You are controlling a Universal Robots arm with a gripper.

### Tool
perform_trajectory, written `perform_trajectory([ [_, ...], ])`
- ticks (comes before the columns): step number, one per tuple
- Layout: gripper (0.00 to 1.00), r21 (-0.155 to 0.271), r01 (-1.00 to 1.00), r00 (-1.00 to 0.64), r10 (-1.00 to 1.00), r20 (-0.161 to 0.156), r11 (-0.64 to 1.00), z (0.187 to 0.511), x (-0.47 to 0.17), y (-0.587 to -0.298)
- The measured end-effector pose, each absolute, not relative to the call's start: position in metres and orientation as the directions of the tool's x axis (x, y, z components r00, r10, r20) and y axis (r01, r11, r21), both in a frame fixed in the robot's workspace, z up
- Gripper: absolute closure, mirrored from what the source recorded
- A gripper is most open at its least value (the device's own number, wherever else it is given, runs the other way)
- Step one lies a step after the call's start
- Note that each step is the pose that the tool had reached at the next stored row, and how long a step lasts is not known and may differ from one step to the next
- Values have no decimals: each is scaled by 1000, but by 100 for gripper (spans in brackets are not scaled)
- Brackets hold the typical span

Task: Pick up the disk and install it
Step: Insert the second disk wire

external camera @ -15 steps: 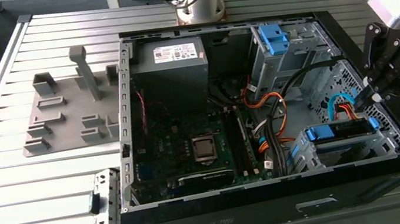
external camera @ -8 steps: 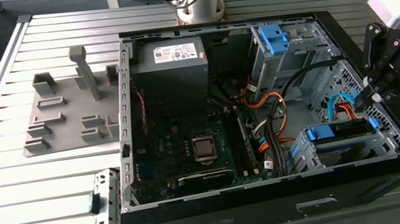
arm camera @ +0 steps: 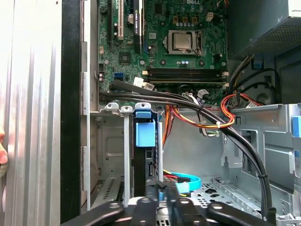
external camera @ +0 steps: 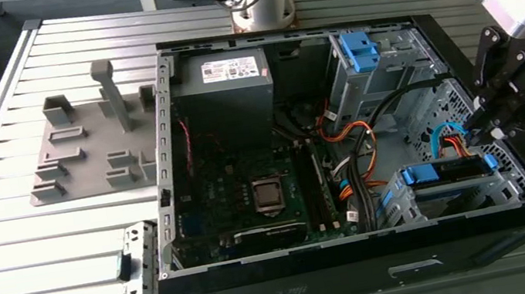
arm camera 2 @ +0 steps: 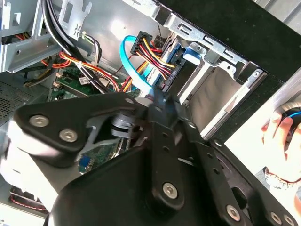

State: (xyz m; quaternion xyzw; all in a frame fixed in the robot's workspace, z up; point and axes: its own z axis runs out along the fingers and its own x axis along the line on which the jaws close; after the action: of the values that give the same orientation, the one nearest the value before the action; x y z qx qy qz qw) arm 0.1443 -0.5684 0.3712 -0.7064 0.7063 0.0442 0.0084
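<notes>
Black tower case (external camera: 365, 276), side panel off, lying flat on the slatted metal worktop (external camera: 37, 243). We list the disk (external camera: 446, 171) as seated in the drive cage (external camera: 516, 185) at the case corner toward the exterior view's right (in the first wrist view the disk (arm camera: 144, 134) shows edge-on, blue bracket outermost). Hand (external camera: 477, 132) hovers just beside it at the coloured cables (arm camera 2: 153, 54), fingers (arm camera 2: 162, 106) pressed together; whether they pinch anything we cannot tell. Grey fixture block (external camera: 86, 154) lies well apart, outside the case.

Exterior overhead; wrist views near disk (external camera: 443, 171)
</notes>
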Motion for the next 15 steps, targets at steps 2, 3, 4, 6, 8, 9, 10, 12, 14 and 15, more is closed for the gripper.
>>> perform_trajectory([
  [2, 71, 51, -999, -2, -997, -74, -2, 371, 144, -568],
  [3, 71, 51, -999, -2, -997, -74, -2, 371, 144, -568],
  [4, 64, 51, -999, -2, -997, -74, -2, 371, 144, -568],
  [6, 64, 51, -999, -2, -997, -74, -2, 371, 144, -568],
  [8, 64, 51, -999, -2, -997, -74, -2, 370, 144, -568],
  [9, 64, 51, -999, -2, -997, -74, -2, 370, 144, -568],
  [10, 64, 51, -999, -2, -997, -74, -2, 368, 144, -568],
  [12, 64, 51, -999, -2, -997, -74, -2, 366, 144, -568],
  [14, 64, 51, -999, -2, -997, -74, -2, 366, 144, -568],
  [15, 64, 51, -999, -2, -997, -73, -2, 366, 144, -568],
])
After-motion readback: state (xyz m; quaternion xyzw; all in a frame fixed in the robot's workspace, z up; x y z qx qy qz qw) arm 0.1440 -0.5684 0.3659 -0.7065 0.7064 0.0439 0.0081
